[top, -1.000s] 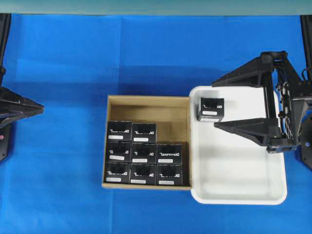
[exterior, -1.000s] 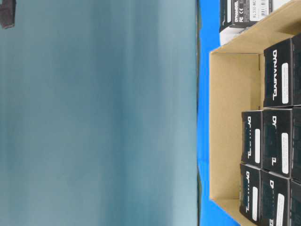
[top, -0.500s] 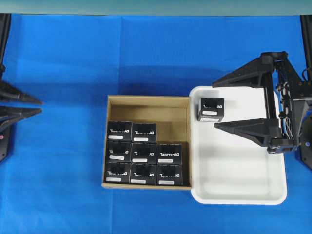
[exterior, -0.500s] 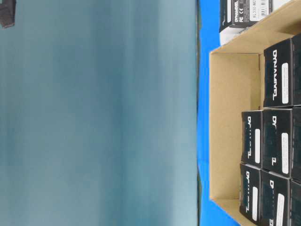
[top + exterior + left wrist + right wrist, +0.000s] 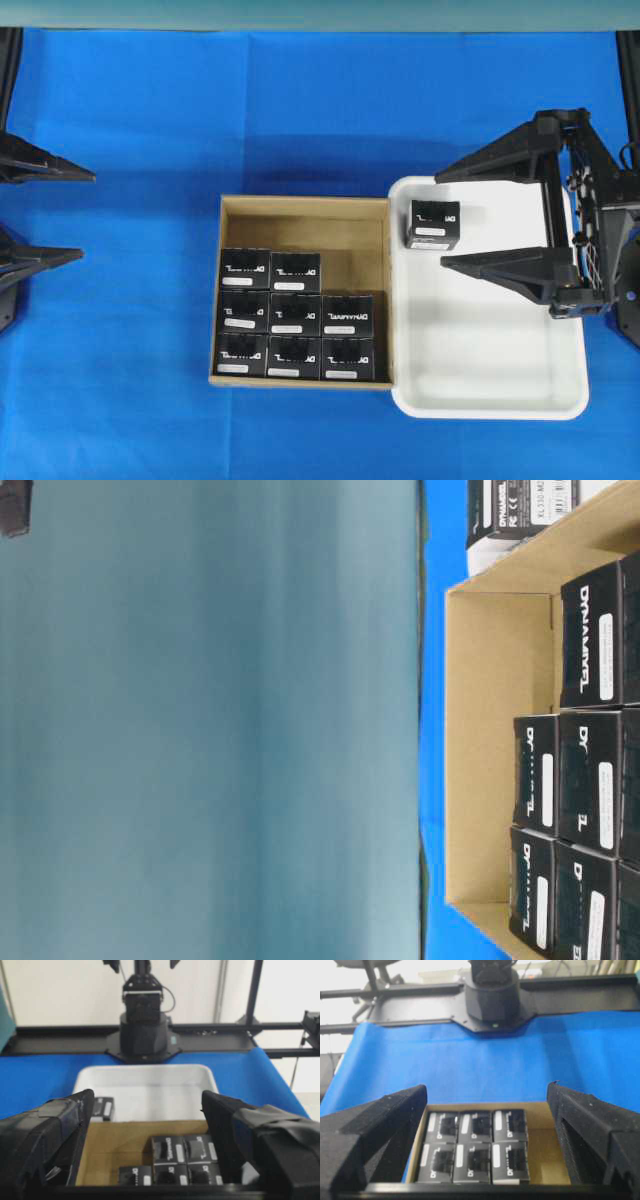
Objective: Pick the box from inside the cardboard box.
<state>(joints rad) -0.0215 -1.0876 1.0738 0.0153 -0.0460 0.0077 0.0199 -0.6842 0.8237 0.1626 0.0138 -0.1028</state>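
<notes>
A bright blue cloth (image 5: 300, 110) covers the table, with a teal wall along its far edge. Near the middle of the table sits the cardboard box (image 5: 303, 206), brown, shallow and square, its right wall touching the left rim of a white plastic tray (image 5: 490, 400).

Inside the cardboard box lie eight black boxes (image 5: 295, 315): three along the near wall, three in the middle row, and two in the row behind, against the left wall. The far strip of the floor and the spot beside those two are bare tan board. One more black box (image 5: 434, 223) stands in the tray's far left corner.

The right gripper (image 5: 438, 217) hovers over the tray with its jaws spread wide, one finger beyond that lone box and one on its near side, the tips bracketing it without touching; nothing is held. The left gripper (image 5: 88, 215) is at the table's left edge, well apart from the cardboard box, its two fingers standing wide apart and empty.

Each black box carries white lettering and a small white label strip. The table-level view shows the word "DYNAMIXEL" on one lid (image 5: 590, 640), and on the side of the box in the tray (image 5: 520, 505) small print that seems to begin "XL330"; the rest is too fine to read.
</notes>
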